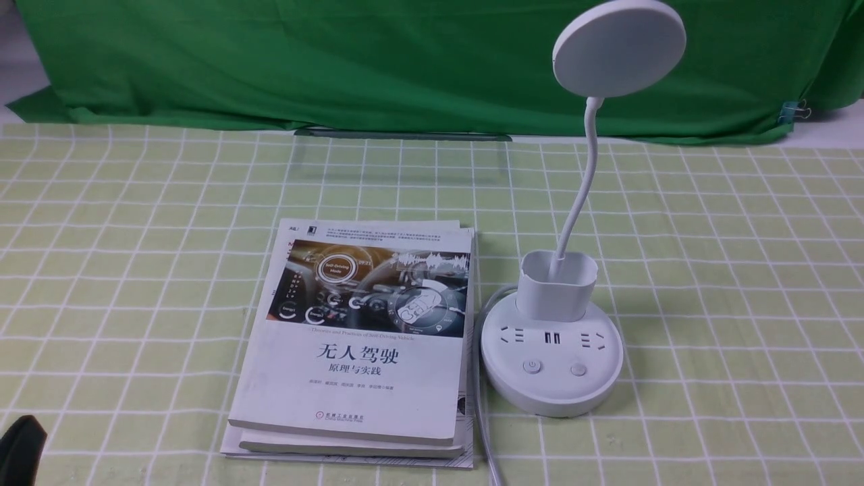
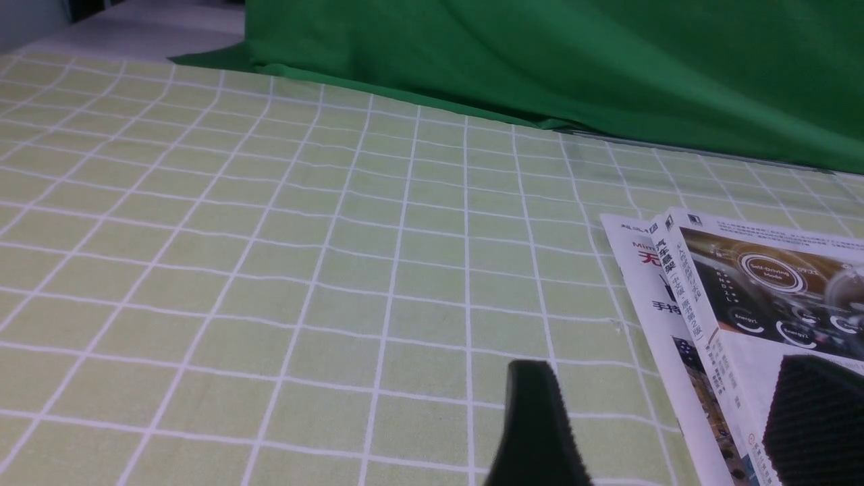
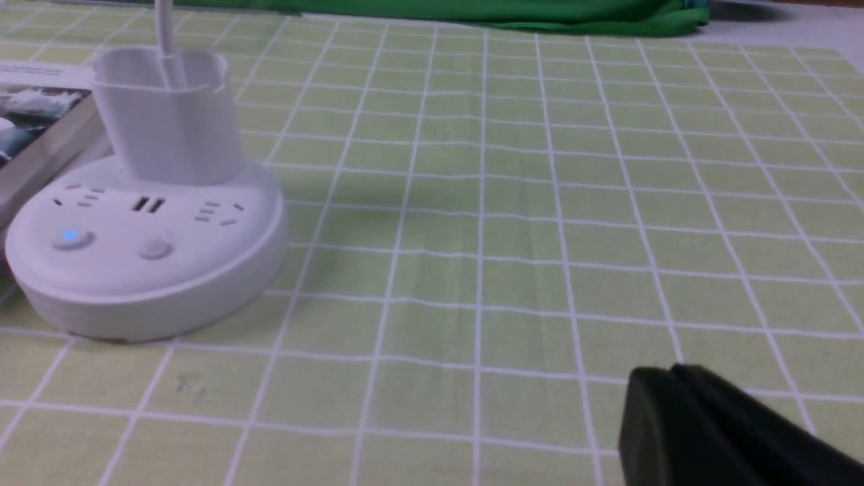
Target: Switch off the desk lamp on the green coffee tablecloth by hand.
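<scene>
Right hand closed on nothing, low over the green coffee tablecloth.

Its jaws are pressed together (the left gripper is seen spread apart beside the stacked books). Farther off, the desk lamp is set upright on the cloth, just right of the books, one button lit blue, before the dark green backdrop.

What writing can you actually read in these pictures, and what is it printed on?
"无人驾驶" is the large title on the top book.
"原理与实践" is the subtitle under it.
"Self-Driving Mode" sits in a ring on the cover picture.
The author line, publisher line and small text at the cover's top are too small to read.
The desk lamp carries only a power symbol on one button, no words.
</scene>
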`<action>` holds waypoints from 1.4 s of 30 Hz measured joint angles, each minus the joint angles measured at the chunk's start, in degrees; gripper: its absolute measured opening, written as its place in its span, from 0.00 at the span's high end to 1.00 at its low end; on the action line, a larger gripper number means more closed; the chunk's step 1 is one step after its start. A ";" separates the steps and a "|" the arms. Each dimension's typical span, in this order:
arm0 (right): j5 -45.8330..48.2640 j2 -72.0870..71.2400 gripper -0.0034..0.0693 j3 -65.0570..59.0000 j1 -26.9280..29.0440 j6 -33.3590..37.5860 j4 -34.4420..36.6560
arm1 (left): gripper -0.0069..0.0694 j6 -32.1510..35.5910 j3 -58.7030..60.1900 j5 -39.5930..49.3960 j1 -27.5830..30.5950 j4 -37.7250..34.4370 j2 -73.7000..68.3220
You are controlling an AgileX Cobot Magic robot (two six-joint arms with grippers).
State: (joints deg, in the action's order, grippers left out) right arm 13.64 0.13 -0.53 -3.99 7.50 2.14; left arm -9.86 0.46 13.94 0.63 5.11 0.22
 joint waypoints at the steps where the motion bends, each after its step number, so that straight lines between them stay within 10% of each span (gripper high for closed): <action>1: 0.00 0.00 0.89 0.00 0.00 -0.01 0.00 | 0.37 0.00 0.00 0.00 0.00 0.00 0.00; 42: 0.00 0.00 0.78 0.00 0.00 -0.25 0.00 | 0.37 0.00 0.00 0.00 0.00 0.00 0.00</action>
State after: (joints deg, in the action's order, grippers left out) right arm 13.64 0.13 -0.53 -3.99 7.26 2.14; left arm -9.86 0.46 13.94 0.63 5.11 0.22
